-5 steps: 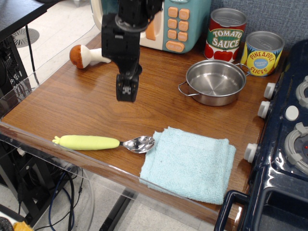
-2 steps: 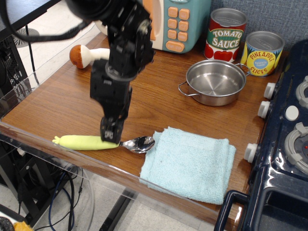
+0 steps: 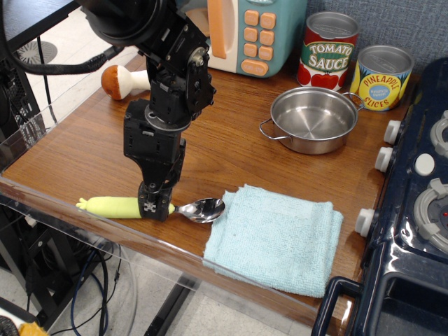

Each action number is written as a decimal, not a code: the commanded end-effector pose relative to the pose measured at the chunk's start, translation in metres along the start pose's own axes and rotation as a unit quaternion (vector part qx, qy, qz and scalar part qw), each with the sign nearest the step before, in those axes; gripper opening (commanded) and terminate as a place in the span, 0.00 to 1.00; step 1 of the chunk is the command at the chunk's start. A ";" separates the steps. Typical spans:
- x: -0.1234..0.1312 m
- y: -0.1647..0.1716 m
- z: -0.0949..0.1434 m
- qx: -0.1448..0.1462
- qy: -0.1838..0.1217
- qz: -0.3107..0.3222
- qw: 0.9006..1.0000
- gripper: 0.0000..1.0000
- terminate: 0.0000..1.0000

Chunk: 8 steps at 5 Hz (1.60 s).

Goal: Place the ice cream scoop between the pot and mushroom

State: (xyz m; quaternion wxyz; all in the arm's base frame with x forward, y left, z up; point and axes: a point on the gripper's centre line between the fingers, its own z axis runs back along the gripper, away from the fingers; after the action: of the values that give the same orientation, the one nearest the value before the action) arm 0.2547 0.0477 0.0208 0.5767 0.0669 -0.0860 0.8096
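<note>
The ice cream scoop (image 3: 112,206) lies flat near the table's front edge. Its yellow-green handle points left and its silver bowl (image 3: 203,209) touches the blue cloth. My gripper (image 3: 154,207) is down on the handle close to the bowl end, with its fingers against the handle. I cannot tell from this angle whether it has closed. The steel pot (image 3: 311,119) sits at the back right. The mushroom (image 3: 117,81) lies at the back left, partly behind the arm.
A folded light-blue cloth (image 3: 276,238) lies at the front right. A tomato sauce can (image 3: 327,50) and a pineapple can (image 3: 382,77) stand behind the pot. A toy microwave (image 3: 255,31) stands at the back, and a toy stove (image 3: 420,189) borders the right.
The arm came down from mid-table to the front edge. The gripper dropped from above the handle onto it. The scoop has not moved.
</note>
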 end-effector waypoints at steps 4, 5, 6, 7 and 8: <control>-0.001 -0.014 0.011 -0.025 0.036 0.002 0.999 0.00 0.00; 0.000 -0.016 0.021 -0.021 0.056 0.020 0.998 0.00 0.00; -0.002 -0.031 0.038 -0.038 0.078 0.056 0.995 0.00 0.00; -0.004 -0.049 0.050 -0.020 0.061 0.092 0.994 0.00 0.00; -0.006 -0.077 0.064 -0.024 0.041 0.144 0.988 0.00 0.00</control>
State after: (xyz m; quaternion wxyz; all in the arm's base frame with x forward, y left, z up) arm 0.3232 0.0446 0.0693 0.4576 0.0253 -0.0759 0.8856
